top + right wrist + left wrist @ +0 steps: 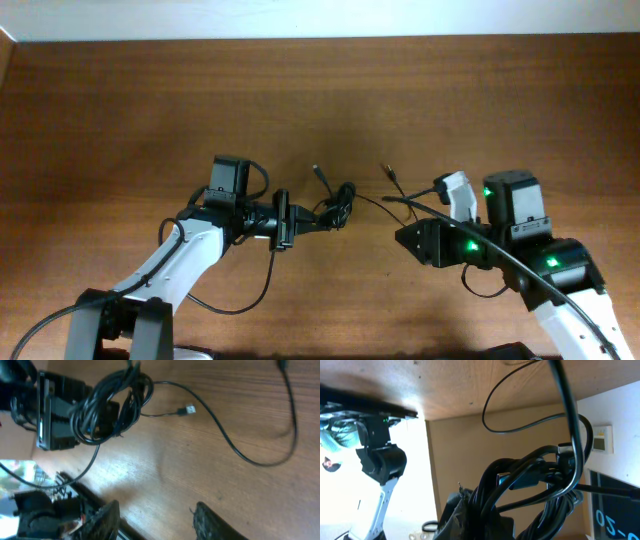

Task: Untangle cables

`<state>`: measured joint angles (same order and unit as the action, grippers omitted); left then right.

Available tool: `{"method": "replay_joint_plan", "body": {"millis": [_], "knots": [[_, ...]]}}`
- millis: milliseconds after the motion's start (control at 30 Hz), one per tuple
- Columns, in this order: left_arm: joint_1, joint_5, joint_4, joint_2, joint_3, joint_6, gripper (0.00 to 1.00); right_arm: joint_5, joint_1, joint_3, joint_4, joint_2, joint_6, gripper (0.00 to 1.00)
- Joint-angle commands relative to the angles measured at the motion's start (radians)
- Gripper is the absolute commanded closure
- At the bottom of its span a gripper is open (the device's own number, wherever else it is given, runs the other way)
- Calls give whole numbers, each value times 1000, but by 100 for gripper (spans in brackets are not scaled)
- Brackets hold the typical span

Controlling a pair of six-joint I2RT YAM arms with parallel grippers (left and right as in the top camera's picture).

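**Step in hand.** Judged from the layout, one hold on the tangle is set and the second is not yet made. The left gripper [312, 215] is clamped on the cables [338, 205]. The right wrist view shows the knotted loops bunched at its fingertips. The right gripper [155, 512] stands with its fingers apart and nothing between them, near the trailing strand but not touching it.

**Next move.** The right gripper should probably take a loose strand clear of the knot, then draw it away while the left hold stays fixed. The cord is thin, so the fingertips need to line up with it above the table before closing.

**Inventory.**
1. Table [320, 90]: one, wood-grain.
2. Arms: two. The left arm [170, 260] reaches in from the lower left and the right arm [570, 280] from the lower right, so they face each other.
3. Grippers: two, as described above.
4. Cables: taken as two, though the strands cannot be told apart inside the knot. The knot sits mid-table at the left gripper's tip. One long slack strand runs from it toward the right gripper.
5. Plugs: two are counted in the right wrist view. A silver-tipped plug [189, 410] lies near the knot, and a second plug [283, 364] ends the long strand. Others may be hidden.
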<state>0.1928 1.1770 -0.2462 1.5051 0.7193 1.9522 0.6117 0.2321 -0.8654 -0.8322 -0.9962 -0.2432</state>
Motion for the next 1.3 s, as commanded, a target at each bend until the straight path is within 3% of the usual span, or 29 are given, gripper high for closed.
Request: {"method": "replay_joint_plan", "body": {"millis": [0, 67, 100, 167, 267, 333, 500, 667, 833, 900, 1033, 1100, 1267], "knots": [[-6, 58, 3, -13, 4, 39, 100, 91, 95, 19, 122, -22, 84, 57], [-6, 22, 3, -13, 4, 39, 100, -45, 275, 19, 237, -74, 76, 60], [-6, 0, 3, -13, 4, 39, 100, -179, 353, 18, 291, -108, -16, 62], [-6, -19, 3, -13, 4, 38, 100, -265, 426, 18, 381, -152, -182, 67], [-6, -52, 3, -13, 4, 37, 100, -291, 494, 18, 517, -218, -263, 70], [-6, -53, 3, -13, 4, 37, 100, -293, 494, 18, 566, -237, -315, 81], [-6, -82, 3, -13, 4, 10, 100, -388, 494, 9, 555, -230, -315, 75], [-6, -86, 3, -13, 4, 6, 100, -489, 483, -55, 365, -173, -316, 69], [-6, -86, 3, -13, 4, 6, 100, -393, 443, -55, 387, -241, -316, 71], [-6, -86, 3, -13, 4, 6, 100, -270, 440, -55, 449, -328, -341, 82], [-6, -86, 3, -13, 4, 6, 100, -169, 440, -55, 509, -331, -342, 81], [-6, -86, 3, -13, 4, -28, 100, -181, 435, -55, 519, -344, -338, 73], [-6, -63, 3, -13, 4, -39, 100, 16, 328, -55, 643, -459, -321, 80]]}}
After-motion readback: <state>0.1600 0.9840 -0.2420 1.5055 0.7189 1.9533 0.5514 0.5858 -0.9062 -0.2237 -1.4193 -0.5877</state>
